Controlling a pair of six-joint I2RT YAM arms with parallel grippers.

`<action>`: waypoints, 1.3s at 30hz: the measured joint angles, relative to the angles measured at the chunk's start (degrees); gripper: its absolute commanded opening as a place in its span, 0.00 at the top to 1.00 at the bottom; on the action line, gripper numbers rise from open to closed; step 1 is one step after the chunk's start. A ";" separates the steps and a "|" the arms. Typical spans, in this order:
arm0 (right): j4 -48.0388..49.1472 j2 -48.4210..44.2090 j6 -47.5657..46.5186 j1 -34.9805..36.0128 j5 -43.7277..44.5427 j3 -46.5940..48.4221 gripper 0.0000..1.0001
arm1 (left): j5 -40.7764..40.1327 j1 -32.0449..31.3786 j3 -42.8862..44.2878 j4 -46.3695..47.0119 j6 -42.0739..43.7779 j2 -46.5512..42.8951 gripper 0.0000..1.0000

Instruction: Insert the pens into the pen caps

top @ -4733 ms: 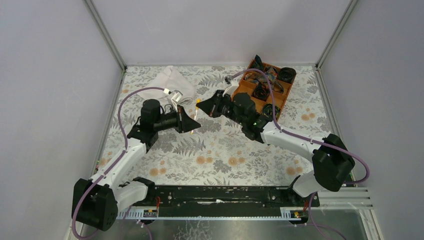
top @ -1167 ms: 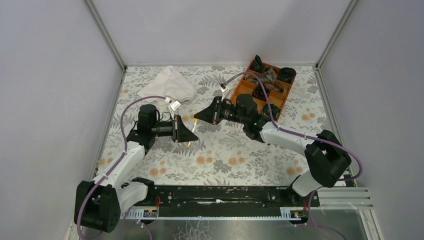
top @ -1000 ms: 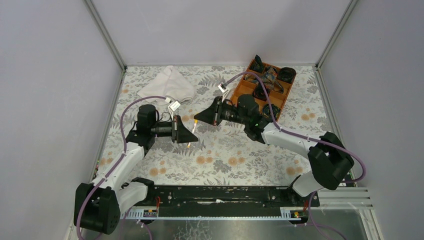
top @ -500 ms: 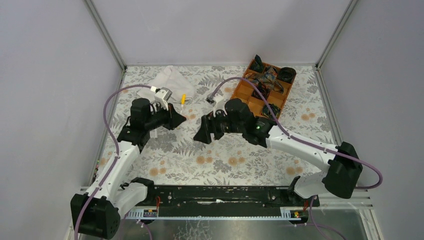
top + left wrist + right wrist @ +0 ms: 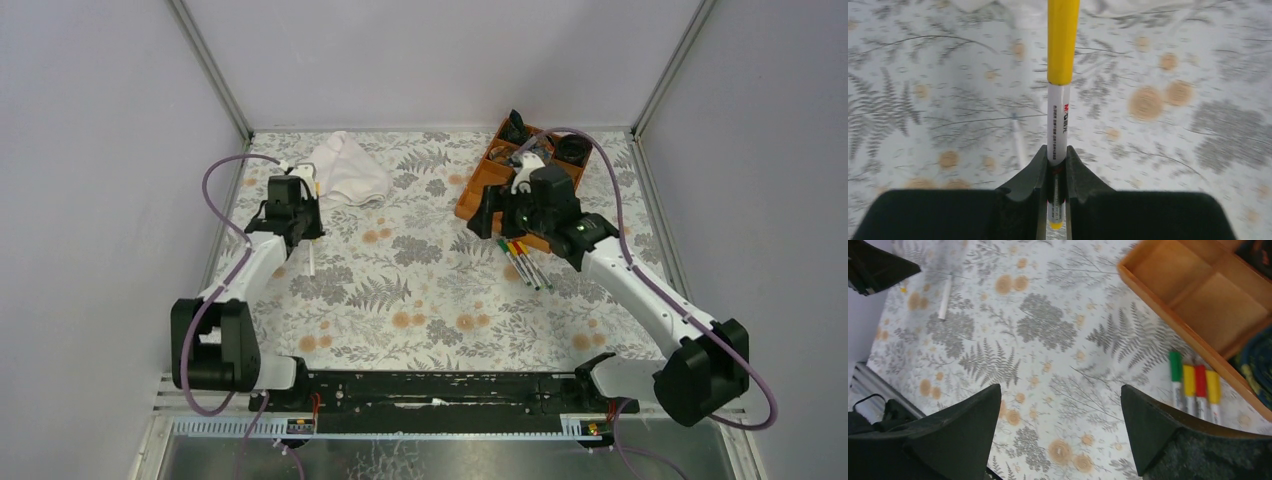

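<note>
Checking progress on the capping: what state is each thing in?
Held pen: yellow cap on.
Left gripper: shut on it.
Right gripper: open, empty.
Four pens by tray: capped, lying side by side.
Loose pen: lying flat, no coloured cap visible.
Cloth: crumpled.

We count four capped white marker pens [image 5: 1189, 382] beside the orange divided tray [image 5: 1158, 265], two more pens [image 5: 311, 262] well apart from it, and one white cloth [image 5: 345, 170].

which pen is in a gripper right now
The yellow-capped pen, pinched by its white barrel in the left gripper. The four capped pens beside the orange tray and the lone pen lie free.
</note>
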 measured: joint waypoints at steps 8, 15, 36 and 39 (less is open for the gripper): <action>-4.09 -5.79 -0.11 -8.07 8.57 -1.29 0.05 | -13.42 2.36 2.27 -0.26 6.27 9.75 1.00; -3.34 -10.80 0.48 -10.27 24.04 -5.64 0.04 | -17.88 3.72 2.25 0.28 10.19 14.40 0.96; -7.08 -16.48 6.56 -10.47 38.51 -14.47 0.00 | -18.32 4.50 1.66 6.19 9.07 21.64 0.51; -7.87 -15.87 7.34 -10.49 38.58 -14.47 0.00 | -18.32 4.63 1.66 6.93 8.57 21.51 0.39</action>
